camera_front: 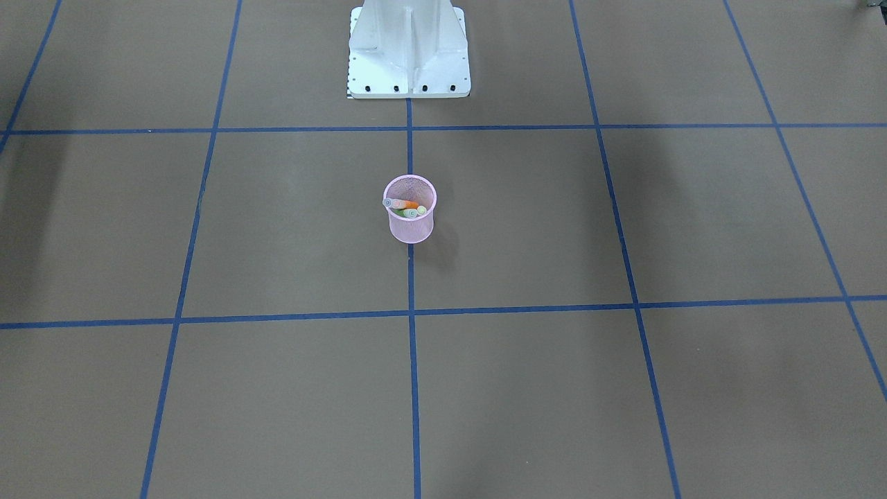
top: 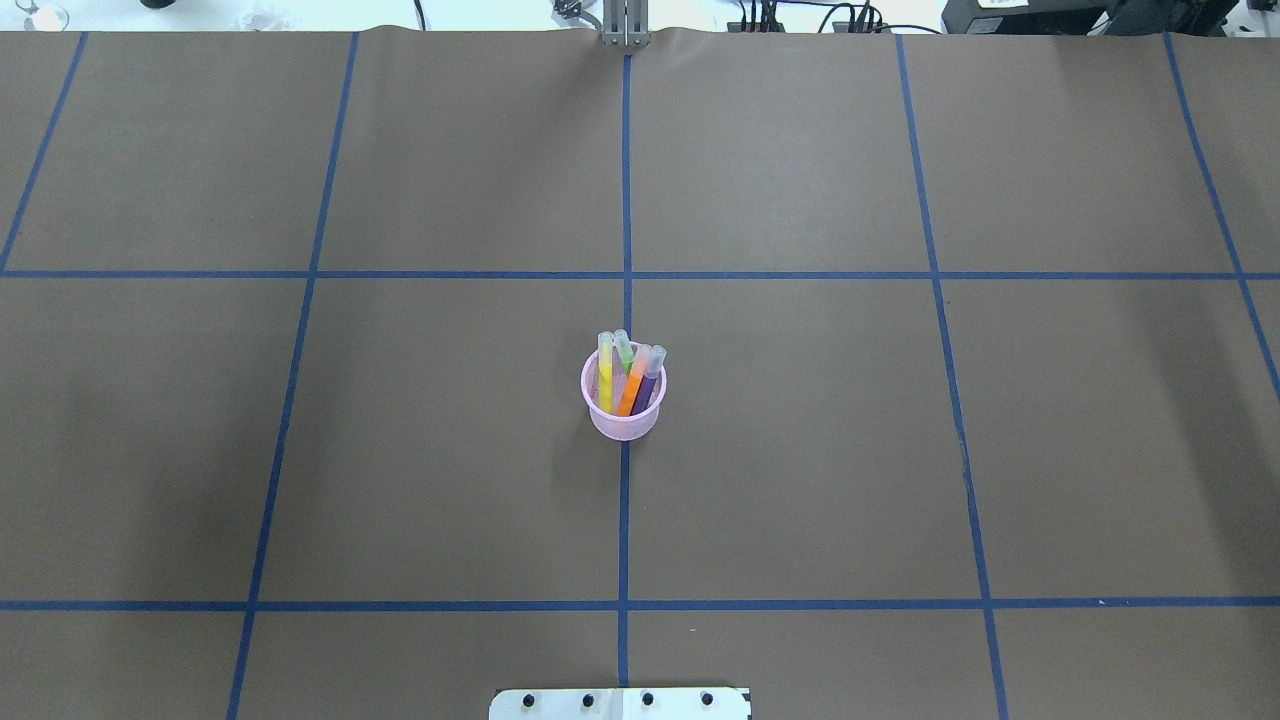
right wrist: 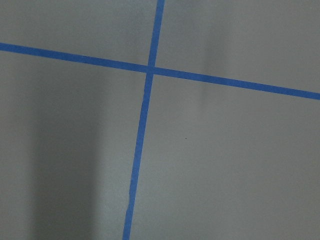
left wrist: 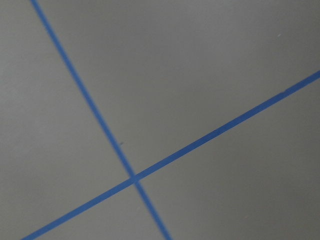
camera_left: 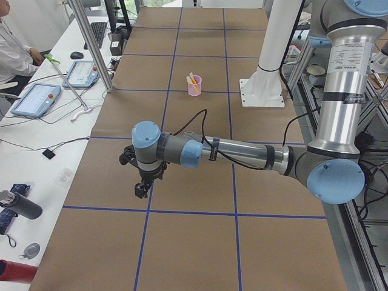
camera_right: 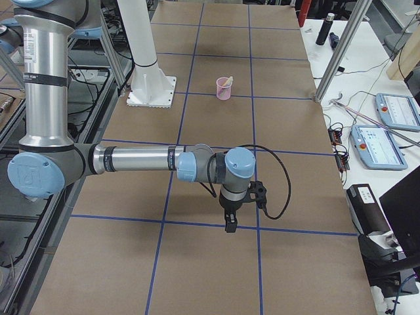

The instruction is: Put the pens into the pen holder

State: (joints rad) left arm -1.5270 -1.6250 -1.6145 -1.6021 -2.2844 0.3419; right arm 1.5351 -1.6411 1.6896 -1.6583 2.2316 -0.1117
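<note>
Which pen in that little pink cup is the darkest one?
The purple pen, rightmost in the overhead view, leaning beside the orange pen; the yellow pen and green pen are far paler.

I see left arm (camera_left: 242, 154): silver tubes, pale-blue joint caps, grey housings, black bands | right arm (camera_right: 131, 159): same finish | left gripper (camera_left: 141, 193) and right gripper (camera_right: 230, 228): black | black cable (camera_right: 287, 180) looping off each wrist | white base (camera_front: 409, 62), black screws (camera_front: 396, 89) along its foot
</note>
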